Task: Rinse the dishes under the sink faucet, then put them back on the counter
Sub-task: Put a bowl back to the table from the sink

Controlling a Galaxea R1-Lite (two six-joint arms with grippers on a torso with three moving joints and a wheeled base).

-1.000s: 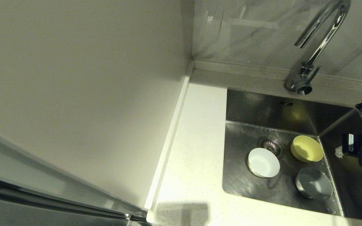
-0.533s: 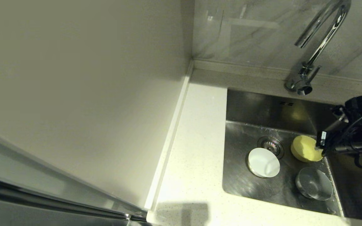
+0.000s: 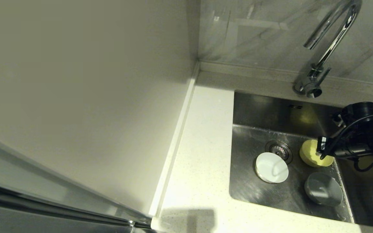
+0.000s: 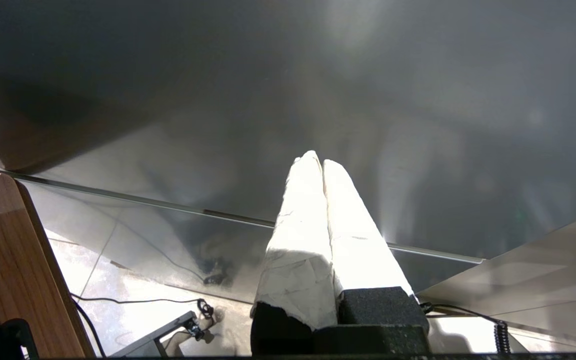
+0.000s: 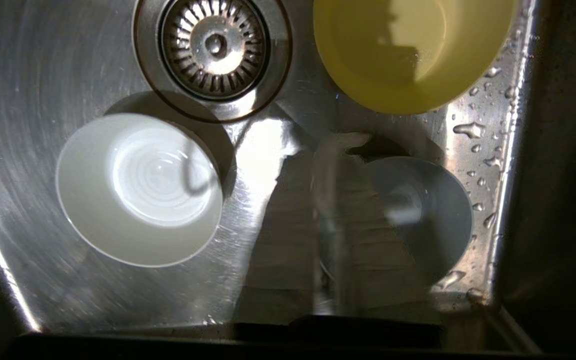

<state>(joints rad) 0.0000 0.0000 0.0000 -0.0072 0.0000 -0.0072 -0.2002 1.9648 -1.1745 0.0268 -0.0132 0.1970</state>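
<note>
My right gripper (image 3: 320,149) hangs over the rectangular stainless steel sink (image 3: 248,110), above the round yellow bowl (image 3: 309,154); I cannot tell how its blurred fingers stand. Directly beneath it in the right wrist view lies the pale grey round bowl (image 5: 433,215), with the white round bowl (image 5: 140,187) off to one side and the round metal drain strainer (image 5: 214,47) beyond that. All three bowls rest on the basin floor, apart from each other. Farther out, the tall chrome gooseneck faucet (image 3: 327,48) rises behind the basin, and the cream speckled stone counter (image 3: 202,145) flanks it. My left gripper (image 4: 320,165) is parked away, its white fingers pressed together.
</note>
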